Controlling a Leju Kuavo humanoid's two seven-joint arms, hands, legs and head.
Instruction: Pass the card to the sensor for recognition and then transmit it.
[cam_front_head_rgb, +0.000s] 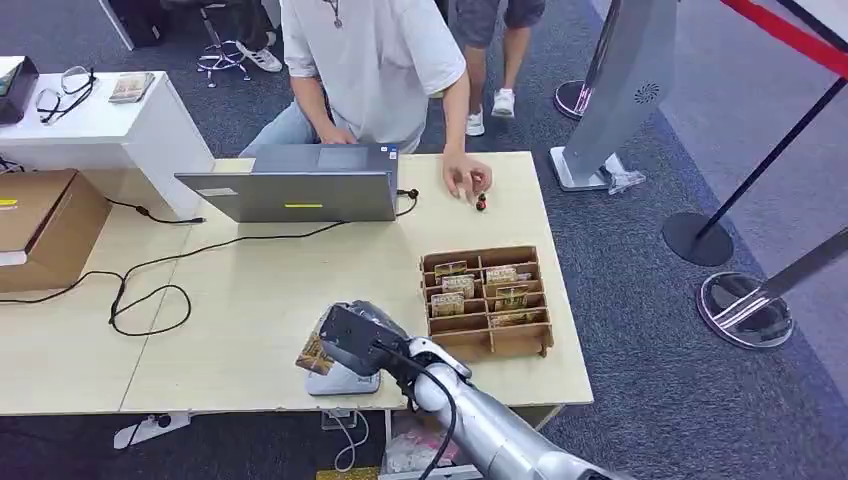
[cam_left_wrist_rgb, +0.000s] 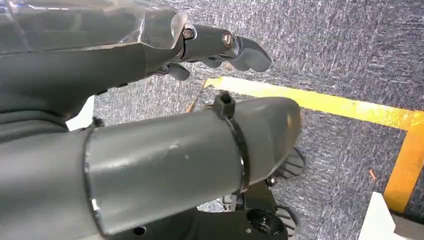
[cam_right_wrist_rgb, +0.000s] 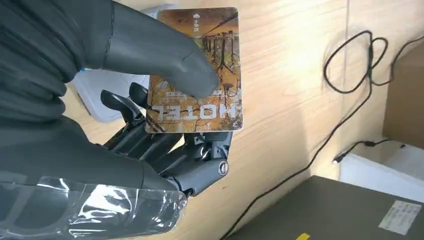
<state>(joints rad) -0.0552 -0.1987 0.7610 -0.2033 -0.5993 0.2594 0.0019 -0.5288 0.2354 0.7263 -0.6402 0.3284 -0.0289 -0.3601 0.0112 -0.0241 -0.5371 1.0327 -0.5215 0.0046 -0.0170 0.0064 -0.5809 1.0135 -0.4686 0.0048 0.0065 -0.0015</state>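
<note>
My right hand (cam_front_head_rgb: 352, 340) grips the card (cam_right_wrist_rgb: 197, 70) at the near edge of the table (cam_front_head_rgb: 250, 300), the thumb (cam_right_wrist_rgb: 165, 55) pressed on its printed face and the darker fingers (cam_right_wrist_rgb: 150, 140) folded behind it. The card sits just to the left of the white sensor (cam_front_head_rgb: 342, 381), which stands right at that near edge; in the right wrist view a pale corner of the sensor (cam_right_wrist_rgb: 100, 95) shows just past the card's side. Whether card and sensor touch I cannot tell. I judge this to be the recognition step: the card is being presented to the reader and has not yet been passed on.

The card's long axis runs roughly between the near and far edges of the table, one long side sticking out past my hand to the left, face upward. The word MOTEL runs along one short end.

My left hand (cam_left_wrist_rgb: 220, 47) hangs low over grey carpet with a yellow floor line; it holds nothing, fingers loosely apart.

Next I would bring the card over the sensor and hold it flat and steady until it reads, then lift and carry it across the table, probably to the person (cam_front_head_rgb: 370, 60) seated at the far edge behind the laptop (cam_front_head_rgb: 300, 185), whose hand (cam_front_head_rgb: 466, 178) rests near the far right corner. The wooden card rack (cam_front_head_rgb: 488, 300) stands between, toward the right edge, so the carry should pass clear of it.
</note>
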